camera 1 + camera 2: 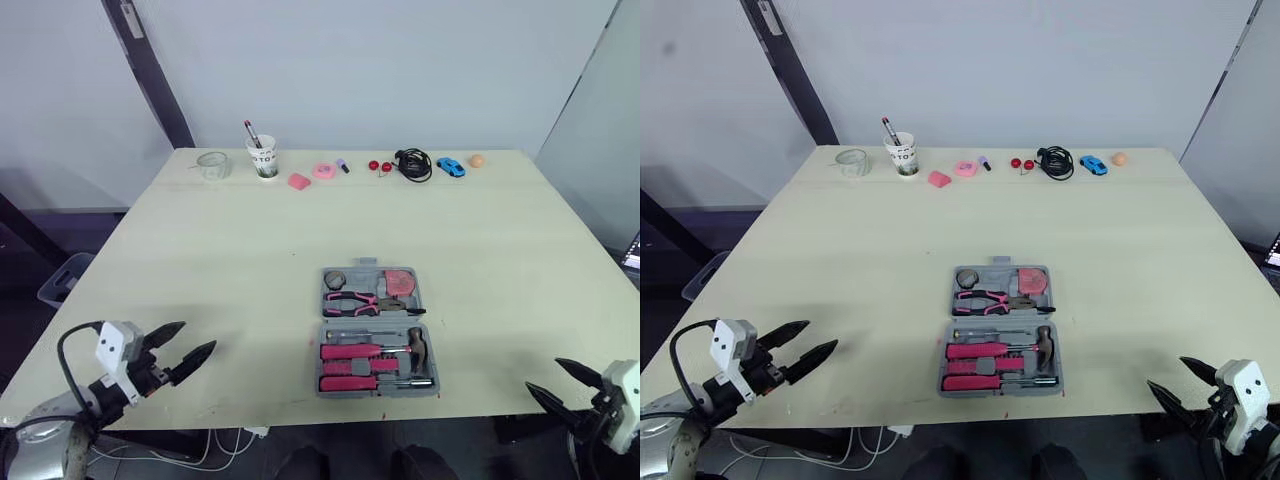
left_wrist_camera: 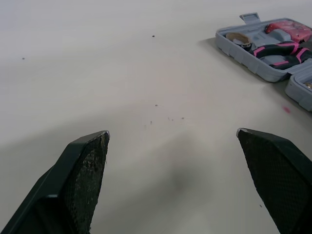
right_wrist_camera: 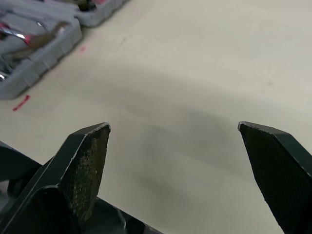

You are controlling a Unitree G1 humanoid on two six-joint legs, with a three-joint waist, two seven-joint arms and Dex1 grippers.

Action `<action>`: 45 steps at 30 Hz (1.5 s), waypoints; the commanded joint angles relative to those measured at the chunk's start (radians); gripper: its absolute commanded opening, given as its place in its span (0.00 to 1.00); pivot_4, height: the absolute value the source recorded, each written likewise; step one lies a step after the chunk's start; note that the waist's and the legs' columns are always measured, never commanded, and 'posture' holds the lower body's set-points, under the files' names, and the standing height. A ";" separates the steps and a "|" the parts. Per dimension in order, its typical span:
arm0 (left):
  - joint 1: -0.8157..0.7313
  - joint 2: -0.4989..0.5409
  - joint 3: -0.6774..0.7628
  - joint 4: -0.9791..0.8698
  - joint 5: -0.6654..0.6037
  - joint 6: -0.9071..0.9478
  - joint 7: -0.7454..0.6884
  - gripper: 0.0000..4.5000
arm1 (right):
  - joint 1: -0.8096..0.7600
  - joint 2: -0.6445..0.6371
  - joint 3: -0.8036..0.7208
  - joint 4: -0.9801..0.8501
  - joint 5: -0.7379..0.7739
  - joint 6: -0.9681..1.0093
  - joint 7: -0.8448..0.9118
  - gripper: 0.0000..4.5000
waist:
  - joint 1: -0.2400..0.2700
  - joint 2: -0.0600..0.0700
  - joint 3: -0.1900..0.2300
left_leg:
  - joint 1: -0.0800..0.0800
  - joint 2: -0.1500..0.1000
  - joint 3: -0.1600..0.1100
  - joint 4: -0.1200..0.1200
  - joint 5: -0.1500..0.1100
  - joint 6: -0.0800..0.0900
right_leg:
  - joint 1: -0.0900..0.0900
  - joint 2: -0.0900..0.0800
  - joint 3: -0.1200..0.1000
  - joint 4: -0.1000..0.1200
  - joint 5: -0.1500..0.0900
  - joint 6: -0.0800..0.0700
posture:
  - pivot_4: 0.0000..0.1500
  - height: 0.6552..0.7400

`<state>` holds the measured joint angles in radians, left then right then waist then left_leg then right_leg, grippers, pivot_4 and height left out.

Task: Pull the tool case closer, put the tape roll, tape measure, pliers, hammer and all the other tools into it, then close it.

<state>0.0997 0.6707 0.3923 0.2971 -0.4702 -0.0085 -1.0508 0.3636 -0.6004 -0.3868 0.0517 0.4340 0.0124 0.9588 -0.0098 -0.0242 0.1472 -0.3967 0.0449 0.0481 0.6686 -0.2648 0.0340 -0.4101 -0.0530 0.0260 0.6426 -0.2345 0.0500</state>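
The tool case [image 1: 375, 345] is grey. Its pliers [image 1: 350, 303] are pink and black, the tape measure [image 1: 400, 283] pinkish red. The surface [image 1: 200, 260] is pale cream. Along its far edge are a blue toy car [image 1: 450, 166], a black cable [image 1: 413, 163] and a white cup [image 1: 263, 157] (dark lettering). The left end effector [image 1: 198, 336] and right end effector [image 1: 543, 374] are black, with finely cross-hatched pads [image 2: 90, 170].

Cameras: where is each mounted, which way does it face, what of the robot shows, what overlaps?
Left eye view: on the head, facing forward and down over the table; left gripper and right gripper show, both open.
Right eye view: its stereo twin, same scene.
Left wrist view: on the left wrist, along its fingers, toward the tool case.
Right wrist view: on the right wrist, along its fingers, over table and case corner.
Shared: all four show the tool case.
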 commanded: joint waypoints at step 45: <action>-0.640 -0.167 -0.505 0.515 0.378 -0.198 -0.228 0.01 | -0.698 0.097 0.571 0.222 -0.378 0.104 -0.054 0.00 | -0.003 0.001 0.000 | -0.003 -0.006 0.001 0.001 0.000 0.000 | 0.001 0.004 -0.001 0.001 0.003 0.005 | 1.00 1.00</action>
<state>-0.5262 0.5062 -0.1124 0.8088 -0.0989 -0.1869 -1.2813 -0.3202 -0.5028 0.1883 0.2929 0.0532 0.1281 0.9059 -0.0127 -0.0236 0.1473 -0.3995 0.0393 0.0491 0.6696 -0.2645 0.0343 -0.4096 -0.0488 0.0247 0.6437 -0.2317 0.0546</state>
